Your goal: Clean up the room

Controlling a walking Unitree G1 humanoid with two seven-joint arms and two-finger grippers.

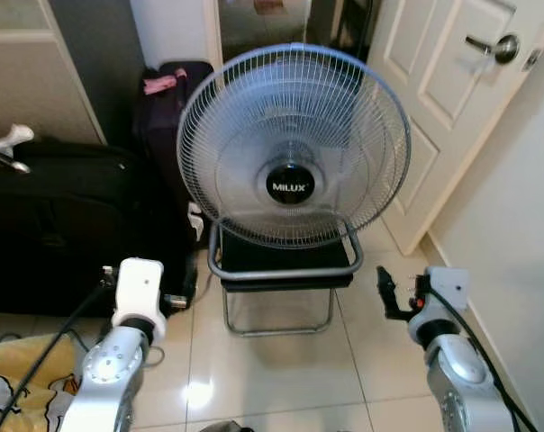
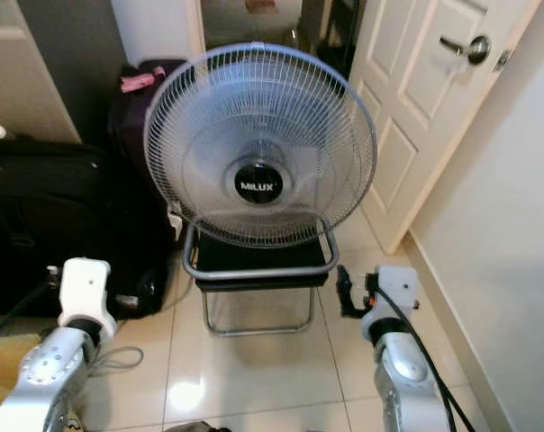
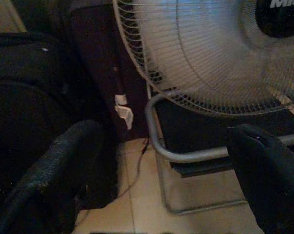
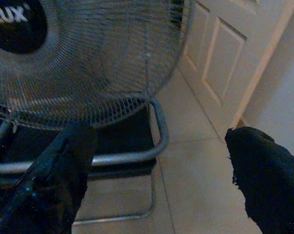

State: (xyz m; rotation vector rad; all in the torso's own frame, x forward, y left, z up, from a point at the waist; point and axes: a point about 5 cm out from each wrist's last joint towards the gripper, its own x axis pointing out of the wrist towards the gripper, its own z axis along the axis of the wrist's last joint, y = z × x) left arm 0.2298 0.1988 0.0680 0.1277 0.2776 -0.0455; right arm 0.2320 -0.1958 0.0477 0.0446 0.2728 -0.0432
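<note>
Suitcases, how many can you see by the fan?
2. A large black suitcase lies at the left beside the fan; a dark upright suitcase stands behind it. More may be hidden.

Round grey wire-grille fan (image 1: 293, 144) hides the back of the black-seated metal-tube chair (image 1: 285, 268). Black soft suitcase (image 1: 65, 216) cut by left edge. Yellow printed fabric (image 1: 15, 378) cut at bottom-left corner. White panelled door (image 1: 452, 99) cut at top.
</note>
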